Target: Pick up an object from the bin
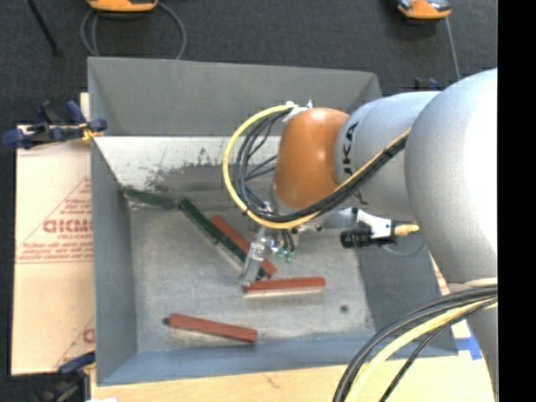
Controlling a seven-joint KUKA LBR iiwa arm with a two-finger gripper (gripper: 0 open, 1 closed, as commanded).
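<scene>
Near mid-floor of the grey metal bin, camera view: gripper sits low over the left end of a flat red-brown stick, just beside the lower end of a slanted red-brown stick lying w/ a dark green strip. Can't tell if gripper is wide or narrow; nothing seen held. A third red-brown stick lies near the front wall, well apart. Flat stick prob. light, stiff, thin & low-lying: pinch across its narrow width, nearer mid-length to avoid tipping.
</scene>
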